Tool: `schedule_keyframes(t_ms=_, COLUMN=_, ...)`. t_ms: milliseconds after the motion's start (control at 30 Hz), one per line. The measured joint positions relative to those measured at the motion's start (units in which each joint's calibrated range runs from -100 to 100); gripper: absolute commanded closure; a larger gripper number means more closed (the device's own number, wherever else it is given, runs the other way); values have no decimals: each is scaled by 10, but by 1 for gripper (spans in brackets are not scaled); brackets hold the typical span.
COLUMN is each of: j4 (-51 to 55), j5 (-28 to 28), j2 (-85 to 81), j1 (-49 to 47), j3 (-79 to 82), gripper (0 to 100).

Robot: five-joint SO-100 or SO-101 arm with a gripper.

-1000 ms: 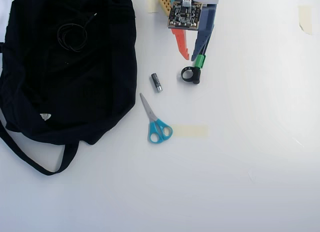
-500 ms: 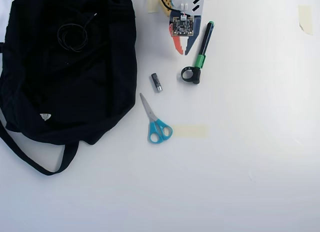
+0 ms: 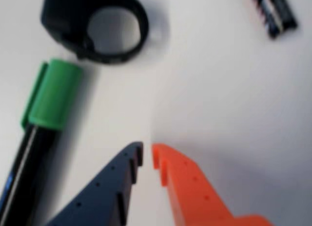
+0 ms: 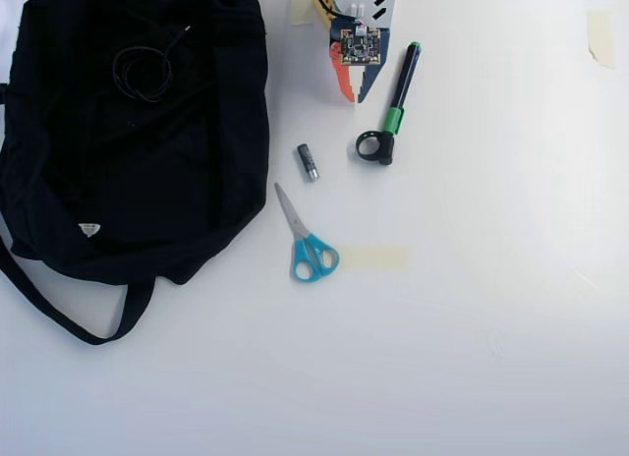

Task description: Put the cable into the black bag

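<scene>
The gripper, with one dark blue finger and one orange finger, has its tips almost touching and holds nothing. Just beside it lie the black marker with a green cap and a separate black ring. A little farther from the gripper is a small dark battery. Farther again lie the scissors with blue handles and a strip of pale tape on the white table. Far from the gripper sits the big soft black bag. The thin black cable, coiled in a small loop, rests on the bag's dark cloth. The job looks about done, though I cannot tell if the cable is inside or only on top.
</scene>
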Motion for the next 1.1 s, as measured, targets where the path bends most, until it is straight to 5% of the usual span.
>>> schedule_keyframes(t_ms=1100, j4=40, j5=3, j2=-5, j1=0, j3=1, gripper=98)
